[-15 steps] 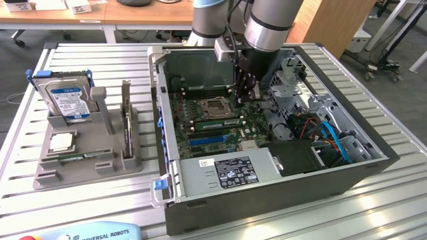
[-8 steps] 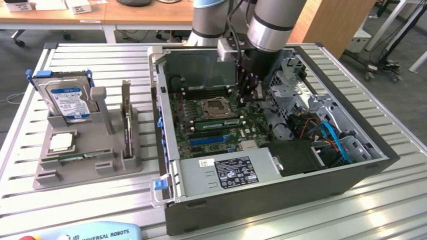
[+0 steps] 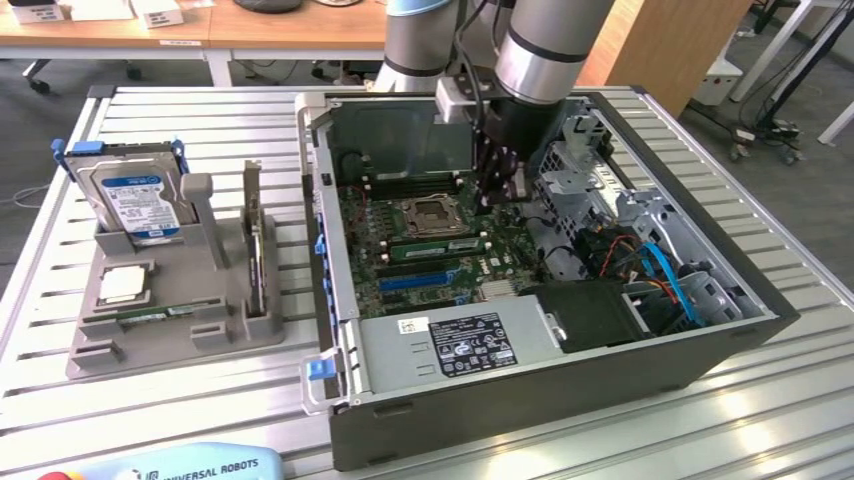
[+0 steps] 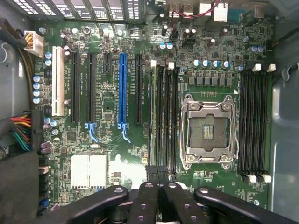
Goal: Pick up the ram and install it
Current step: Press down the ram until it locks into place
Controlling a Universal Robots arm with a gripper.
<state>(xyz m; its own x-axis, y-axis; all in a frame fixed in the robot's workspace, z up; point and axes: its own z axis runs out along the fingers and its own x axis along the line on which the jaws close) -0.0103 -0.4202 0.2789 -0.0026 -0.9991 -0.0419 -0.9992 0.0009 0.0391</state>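
My gripper (image 3: 497,193) reaches down inside the open computer case (image 3: 694,350), over the motherboard (image 4: 117,149) beside the empty processor socket (image 4: 208,130). Its black fingers (image 4: 152,179) are pressed together, with nothing visible between them. They hover over one end of the memory slots (image 4: 167,116) that lie between the socket and the expansion slots. A slim green ram (image 3: 434,244) stands edge-on in the outermost of those slots and appears as a thin strip (image 4: 150,116) in the wrist view. I cannot tell whether the fingertips touch it.
On the exterior view's left, a grey holder (image 3: 227,330) on the slatted table carries a silver hard drive (image 3: 134,200), a square processor chip (image 3: 123,284) and another green stick (image 3: 150,318). Inside the case are a blue slot (image 4: 122,88), a second memory slot bank (image 4: 254,121), cables (image 3: 661,270) and the power supply (image 3: 461,345).
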